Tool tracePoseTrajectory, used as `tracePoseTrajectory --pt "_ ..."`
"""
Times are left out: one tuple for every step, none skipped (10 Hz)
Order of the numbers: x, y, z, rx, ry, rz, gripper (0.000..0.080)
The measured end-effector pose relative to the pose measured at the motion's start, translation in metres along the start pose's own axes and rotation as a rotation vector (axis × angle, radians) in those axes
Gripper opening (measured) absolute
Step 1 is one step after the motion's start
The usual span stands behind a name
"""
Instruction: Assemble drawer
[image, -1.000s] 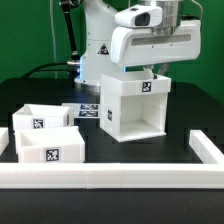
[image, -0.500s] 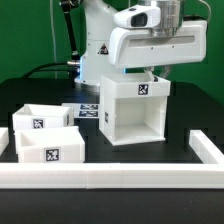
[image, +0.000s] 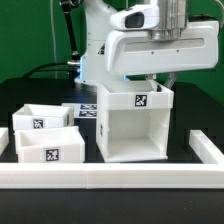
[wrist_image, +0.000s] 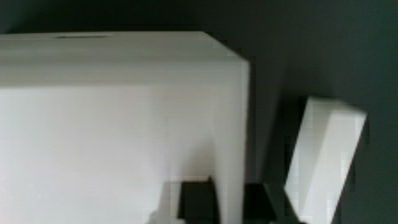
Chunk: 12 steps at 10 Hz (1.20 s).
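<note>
The large white cube-like casing (image: 130, 125) stands in the middle of the black table, its open side facing the front and a tag on its upper front. My gripper (image: 158, 84) is at its top right wall, shut on that wall. In the wrist view the casing's wall (wrist_image: 228, 120) runs between my two dark fingertips (wrist_image: 199, 202), and the gripper (wrist_image: 231, 205) grips it. Two shallow white box trays, one behind (image: 42, 118) and one in front (image: 50, 145), sit side by side at the exterior view's left, each with a tag.
A long white border rail (image: 100, 178) runs along the front of the table and another (image: 208, 150) stands at the exterior view's right, also showing in the wrist view (wrist_image: 326, 150). The marker board (image: 88, 110) lies behind the trays. The robot base stands at the back.
The casing and my gripper have moved together toward the front of the table. The trays have not moved.
</note>
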<state>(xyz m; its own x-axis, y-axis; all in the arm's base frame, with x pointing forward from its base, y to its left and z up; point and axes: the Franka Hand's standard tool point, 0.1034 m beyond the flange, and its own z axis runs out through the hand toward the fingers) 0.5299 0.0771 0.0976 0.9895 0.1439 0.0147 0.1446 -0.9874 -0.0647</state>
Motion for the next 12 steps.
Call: tracePoseTrajectory --pt "0.013 0.004 0.000 0.001 0.014 0.011 0.0038" --pt "0.023 0.006 0.000 0.002 0.027 0.020 0.0038" --pt "0.030 0.007 -0.001 0.003 0.035 0.039 0.0038" --pt "0.030 0.006 -0.001 0.003 0.036 0.042 0.0038" --pt "0.030 0.006 -0.001 0.003 0.036 0.039 0.0038" --pt "0.030 0.006 -0.001 0.005 0.038 0.078 0.0038" --pt "0.031 0.004 -0.002 0.013 0.040 0.159 0.0038" --pt "0.032 0.003 -0.002 0.018 0.042 0.233 0.0038" --pt "0.032 0.001 -0.001 0.027 0.041 0.314 0.0038" --pt "0.035 -0.001 0.000 0.037 0.040 0.438 0.0038" --pt "0.041 0.002 -0.002 0.050 0.045 0.509 0.0038" --pt "0.046 0.006 -0.005 0.068 0.052 0.610 0.0038"
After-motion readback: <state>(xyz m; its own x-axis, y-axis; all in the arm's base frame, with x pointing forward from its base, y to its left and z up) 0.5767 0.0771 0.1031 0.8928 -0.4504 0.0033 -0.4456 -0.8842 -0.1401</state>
